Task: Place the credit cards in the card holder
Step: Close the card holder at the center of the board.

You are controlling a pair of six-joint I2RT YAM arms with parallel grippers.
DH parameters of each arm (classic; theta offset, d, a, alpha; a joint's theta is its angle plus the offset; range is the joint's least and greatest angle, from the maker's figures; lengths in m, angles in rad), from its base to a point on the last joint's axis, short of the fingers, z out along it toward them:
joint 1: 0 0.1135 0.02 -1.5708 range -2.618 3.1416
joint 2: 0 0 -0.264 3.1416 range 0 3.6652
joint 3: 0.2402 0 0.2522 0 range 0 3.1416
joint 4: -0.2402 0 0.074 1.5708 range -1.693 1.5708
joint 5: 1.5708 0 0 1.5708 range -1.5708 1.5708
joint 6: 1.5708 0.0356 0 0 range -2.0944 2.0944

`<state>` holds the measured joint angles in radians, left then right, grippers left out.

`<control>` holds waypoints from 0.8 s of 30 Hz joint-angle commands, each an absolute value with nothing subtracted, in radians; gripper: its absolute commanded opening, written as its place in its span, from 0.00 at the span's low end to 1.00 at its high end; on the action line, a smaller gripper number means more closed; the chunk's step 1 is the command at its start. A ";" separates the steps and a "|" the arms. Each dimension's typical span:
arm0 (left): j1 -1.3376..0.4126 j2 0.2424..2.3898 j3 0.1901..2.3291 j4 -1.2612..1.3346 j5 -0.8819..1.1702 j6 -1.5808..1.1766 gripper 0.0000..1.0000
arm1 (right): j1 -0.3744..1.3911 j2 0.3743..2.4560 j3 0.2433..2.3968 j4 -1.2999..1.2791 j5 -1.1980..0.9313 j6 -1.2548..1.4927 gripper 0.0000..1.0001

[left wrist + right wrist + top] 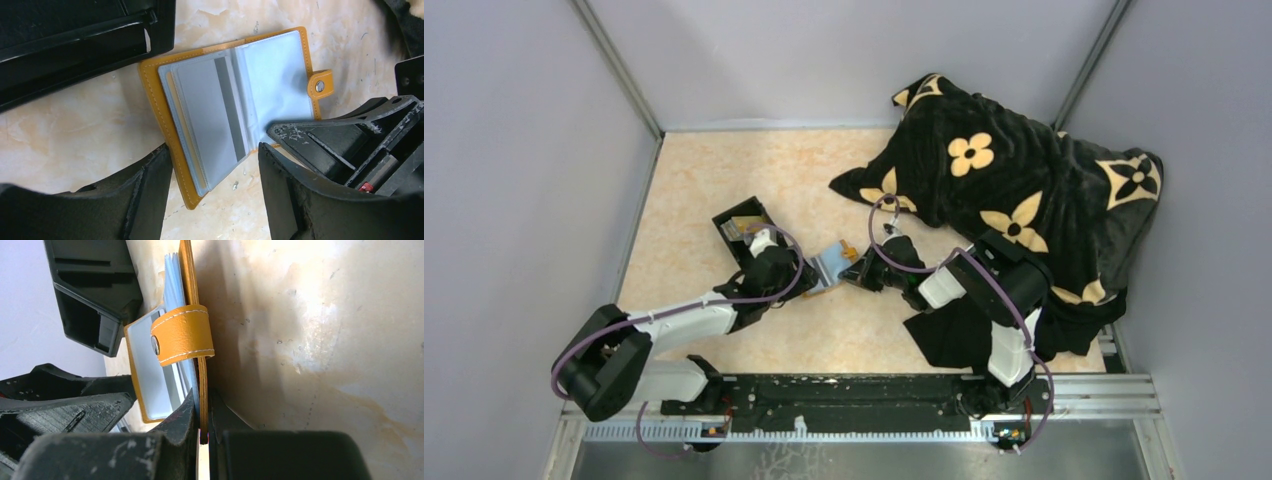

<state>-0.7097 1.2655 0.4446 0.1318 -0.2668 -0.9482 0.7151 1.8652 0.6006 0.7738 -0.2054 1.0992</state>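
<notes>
The orange-tan card holder [829, 265] lies open on the table between the two arms, its clear sleeves [280, 70] showing. A silver-grey credit card [207, 115] with a dark stripe sits in a sleeve. My left gripper [214, 165] is open, one finger on each side of the holder's lower end, touching neither. My right gripper [202, 410] is shut on the edge of the holder's cover [189, 270], just below its snap strap [182, 335]. In the top view the right gripper [856, 270] meets the holder from the right and the left gripper [809, 278] from the left.
A black open box [742, 228] stands just behind the left gripper, with something tan inside; its rim [75, 35] fills the upper left of the left wrist view. A black blanket with yellow flowers [1014, 190] covers the right back of the table.
</notes>
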 commanded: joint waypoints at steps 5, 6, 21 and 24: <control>-0.740 1.270 0.537 0.210 -0.289 -0.926 0.68 | 0.756 1.870 0.633 0.723 -0.189 1.061 0.00; -0.741 1.273 0.545 0.212 -0.291 -0.923 0.68 | 0.756 1.869 0.634 0.721 -0.190 1.058 0.00; -0.746 1.387 0.614 0.245 -0.250 -0.896 0.68 | 0.758 1.875 0.635 0.705 -0.195 1.033 0.00; -0.746 1.413 0.632 0.251 -0.243 -0.891 0.67 | 0.758 1.874 0.632 0.706 -0.195 1.031 0.00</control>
<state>-0.7399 1.3830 0.5926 0.2230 -0.2611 -0.9150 0.7330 1.8656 0.6121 0.7597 -0.1883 1.0721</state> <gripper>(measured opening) 0.678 0.034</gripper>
